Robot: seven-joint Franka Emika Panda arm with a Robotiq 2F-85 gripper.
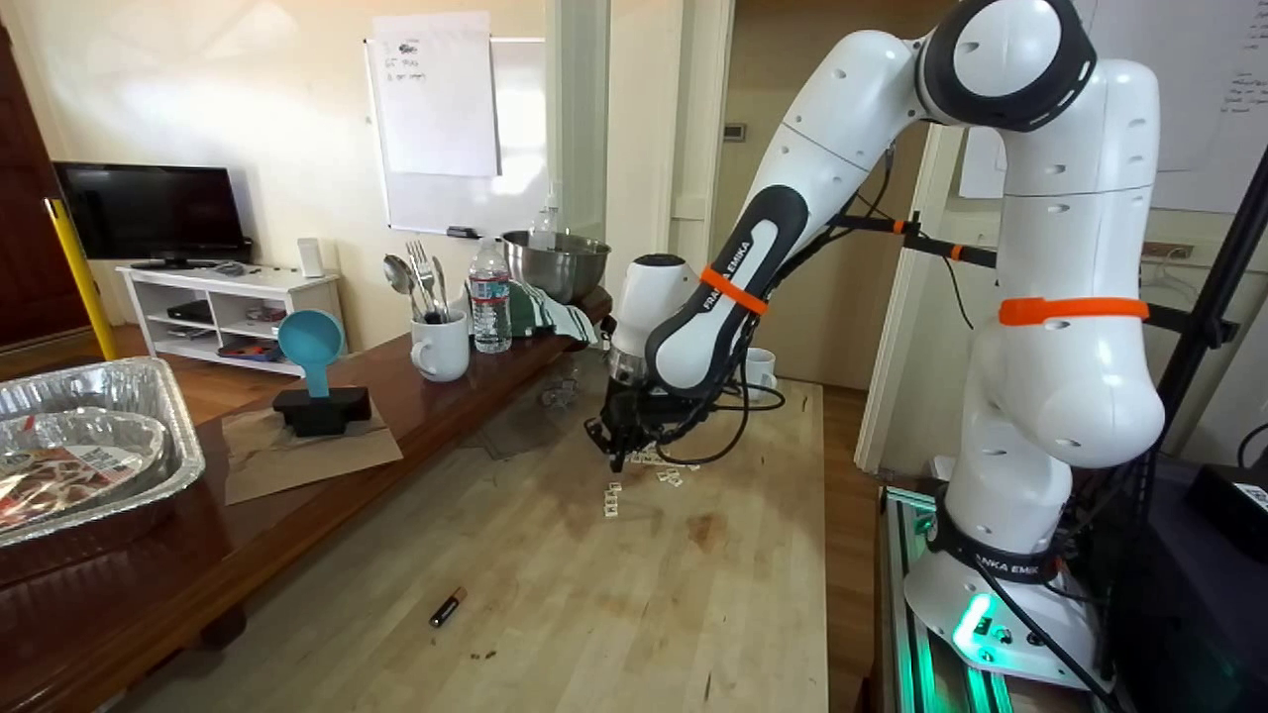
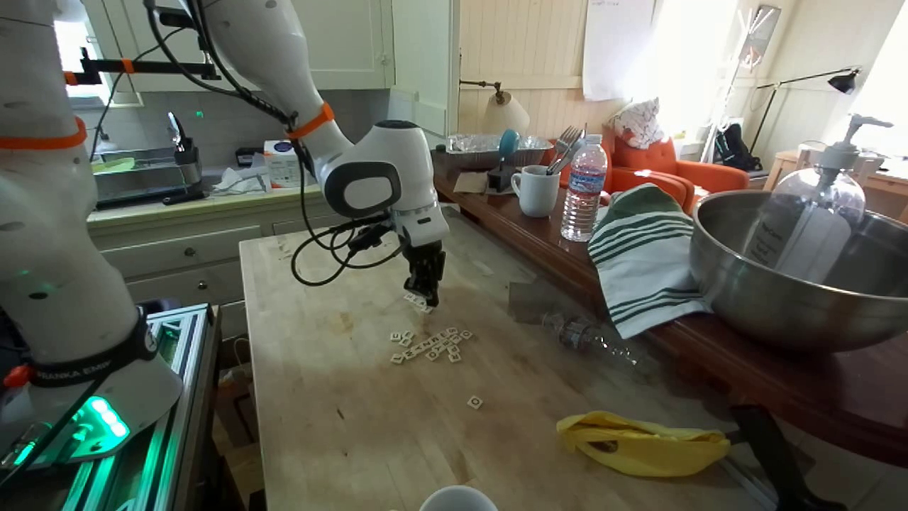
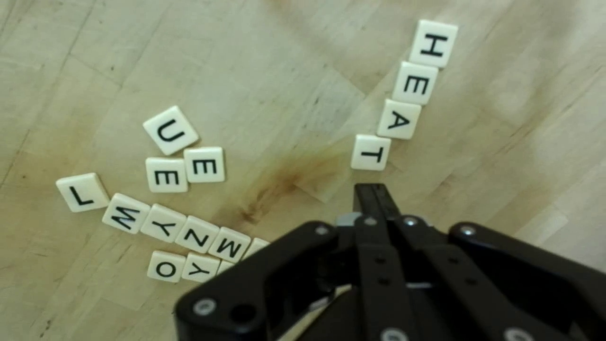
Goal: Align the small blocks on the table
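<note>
In both exterior views the gripper (image 2: 430,301) hangs by the small blocks (image 2: 427,345) on the table (image 2: 355,419); in the wrist view it is pressed together beside the out-of-line T block (image 3: 371,152), so straightening the H-E-A-T row (image 3: 410,96) seems in hand, a gentle nudge likely next.

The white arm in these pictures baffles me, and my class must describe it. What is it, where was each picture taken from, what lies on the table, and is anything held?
It is a robot arm, jointed a little like ours, with a black hand at its end. Two pictures come from cameras outside the robot, watching from different places. The close-up comes from a camera on the wrist. On the table lie small lettered tiles, some in rows; four of them read HEAT. A battery and a white mug are there too. The hand is shut, its tip near the T tile, and I see nothing held.
</note>
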